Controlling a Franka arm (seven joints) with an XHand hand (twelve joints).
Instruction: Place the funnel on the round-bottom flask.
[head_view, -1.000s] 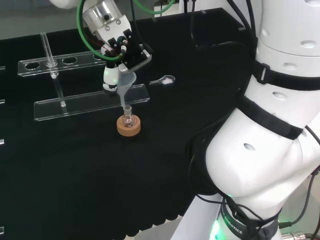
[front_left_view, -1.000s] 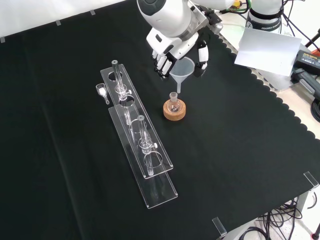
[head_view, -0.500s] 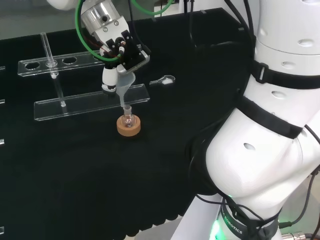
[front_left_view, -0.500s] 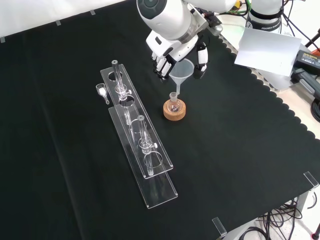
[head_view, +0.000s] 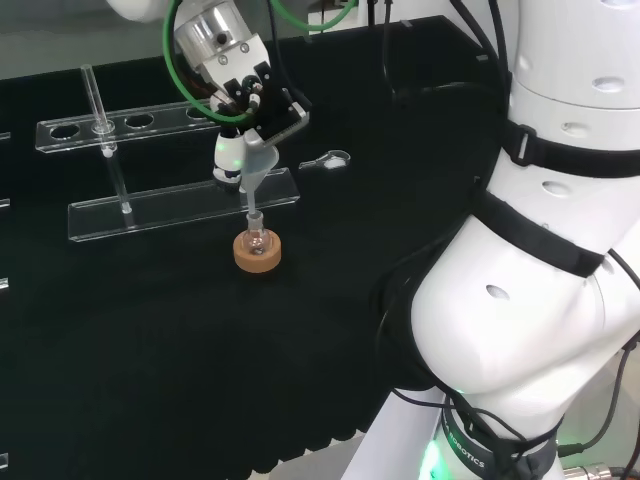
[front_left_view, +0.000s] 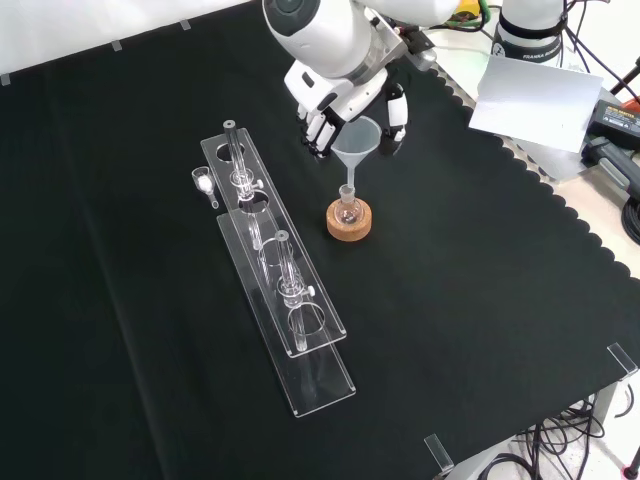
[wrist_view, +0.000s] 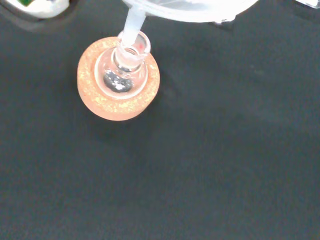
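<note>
We see the hand (front_left_view: 345, 95) reaching down from the front view's top, fingers (front_left_view: 398, 110) curled round the funnel (front_left_view: 356, 146), whose stem meets the neck of the round-bottom flask (front_left_view: 348, 210) on its cork ring (front_left_view: 349, 226) (the wrist view cannot settle whether the tip is inside). Since half a second ago, the stem has barely moved.

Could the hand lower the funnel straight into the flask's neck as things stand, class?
Probably yes. The hand holds the funnel with its stem right at the mouth of the round-bottom flask, which sits upright in its cork ring. Nothing stands between them; the racks lie off to the side.
</note>
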